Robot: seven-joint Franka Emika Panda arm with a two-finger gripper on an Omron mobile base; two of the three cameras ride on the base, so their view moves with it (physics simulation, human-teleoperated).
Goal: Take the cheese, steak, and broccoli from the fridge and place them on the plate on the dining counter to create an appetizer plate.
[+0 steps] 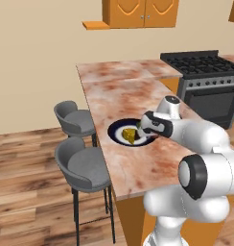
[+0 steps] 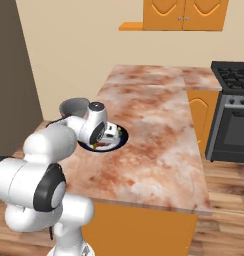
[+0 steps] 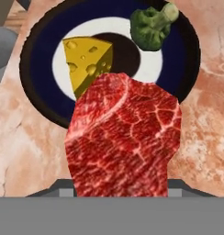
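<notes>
The steak (image 3: pixel 123 137), a marbled red slab, stands between my gripper's jaws close to the hand camera and hides the fingertips. My gripper (image 1: pixel 148 132) is shut on it, hovering just above the near edge of the plate (image 1: pixel 117 130). The navy-rimmed plate (image 3: pixel 40 55) lies on the pink marbled dining counter (image 1: pixel 123 96). On it rest the yellow cheese (image 3: pixel 88 64) wedge at the left and the green broccoli (image 3: pixel 150 27) floret at the far right. In the right base view my hand (image 2: pixel 111 135) covers most of the plate (image 2: pixel 123 141). The fridge is out of view.
Two grey stools (image 1: pixel 76 117) (image 1: pixel 83 166) stand along the counter's left side. A black stove (image 1: pixel 205 81) sits at the back right, with orange cabinets (image 1: pixel 140 13) on the wall above. Bare counter (image 2: pixel 154 130) stretches to the right of the plate.
</notes>
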